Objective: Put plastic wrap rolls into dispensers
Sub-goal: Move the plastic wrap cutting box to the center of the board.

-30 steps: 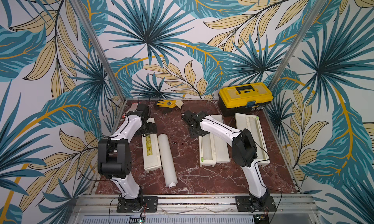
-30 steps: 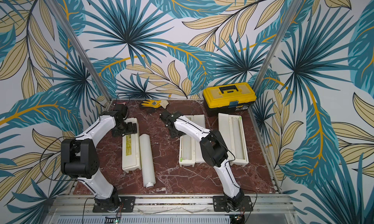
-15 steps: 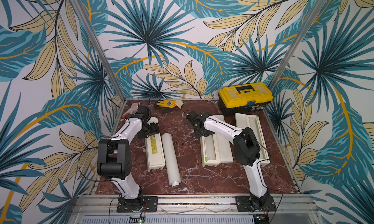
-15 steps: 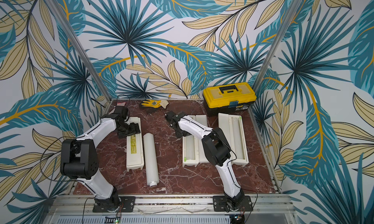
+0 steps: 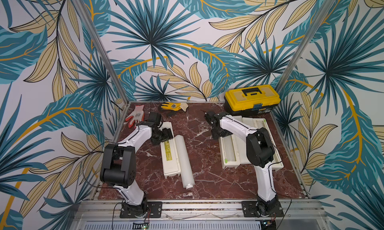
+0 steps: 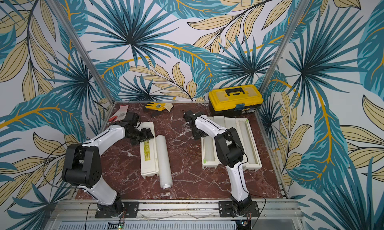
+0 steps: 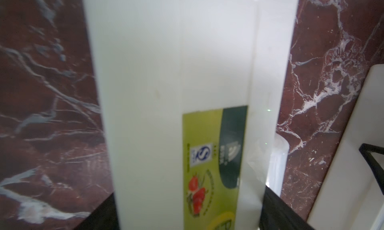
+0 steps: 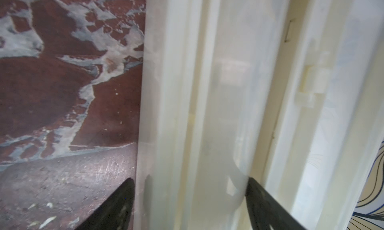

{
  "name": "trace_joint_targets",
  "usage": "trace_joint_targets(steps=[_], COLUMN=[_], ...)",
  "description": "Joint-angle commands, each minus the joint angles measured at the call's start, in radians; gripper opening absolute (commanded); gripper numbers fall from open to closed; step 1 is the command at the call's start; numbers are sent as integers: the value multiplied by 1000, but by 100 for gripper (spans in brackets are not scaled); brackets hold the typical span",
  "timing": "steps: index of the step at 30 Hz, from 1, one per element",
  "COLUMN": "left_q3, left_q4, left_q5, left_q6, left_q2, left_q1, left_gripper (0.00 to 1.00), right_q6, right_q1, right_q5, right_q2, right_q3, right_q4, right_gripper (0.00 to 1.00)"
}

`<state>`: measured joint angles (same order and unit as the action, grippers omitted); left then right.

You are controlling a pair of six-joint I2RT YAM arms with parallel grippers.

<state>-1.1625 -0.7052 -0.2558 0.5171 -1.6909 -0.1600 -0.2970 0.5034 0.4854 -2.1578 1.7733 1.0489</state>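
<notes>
Cream-white closed dispenser [image 5: 169, 156], clasped at its far end by the left end effector [image 5: 166, 134], lies on the desk [image 5: 203, 156] touching the loose plastic wrap roll [image 5: 184, 158], so it likely needs opening next, while the right end effector [image 5: 218, 133] straddles a loaded open dispenser [image 5: 228, 166], grip unclear.

You're looking into a booth whose walls [image 5: 149, 43] are papered all over with big teal palm fronds, tan leaves and thin yellow stems on a white ground. A bare metal left post [image 5: 99, 46] and a matching right post [image 5: 301, 43] slope down to the back corners of the desk [image 5: 203, 143]. The desk has a dark red marble-look top veined in white, a pale metal rail [image 5: 201, 205] runs along its near edge with a slotted strip [image 5: 187, 225] below it, and the light is soft and even.
</notes>
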Motion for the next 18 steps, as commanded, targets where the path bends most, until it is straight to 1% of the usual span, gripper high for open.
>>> trace_joint_targets(steps=[1,5,7,12,15,18], left_q3=[77,73,59,-31,-73,-69], left_q4=[-118,-77,-64,-46,-45,-46], left_q5=[3,-28,-35,-49,-31,22], left_q6=[59,112,139,197,240,284], left_q2=[-103,-126,-140,-199,-214,-177], left_q1=[-65,-118,-149,-253,-301,-307], left_gripper=[89,89,88,88,89,93], right_q6=[41,41,34,35,41,51], right_q1=[10,15,18,17,17,17], right_q5=[-68,-138,-151,-207,-253,-332], right_q2=[39,87,106,178,214,235], right_q3=[19,43,54,53,48,34], right_q4=[26,8,15,6,2,-11], right_gripper=[89,94,95,96,96,96])
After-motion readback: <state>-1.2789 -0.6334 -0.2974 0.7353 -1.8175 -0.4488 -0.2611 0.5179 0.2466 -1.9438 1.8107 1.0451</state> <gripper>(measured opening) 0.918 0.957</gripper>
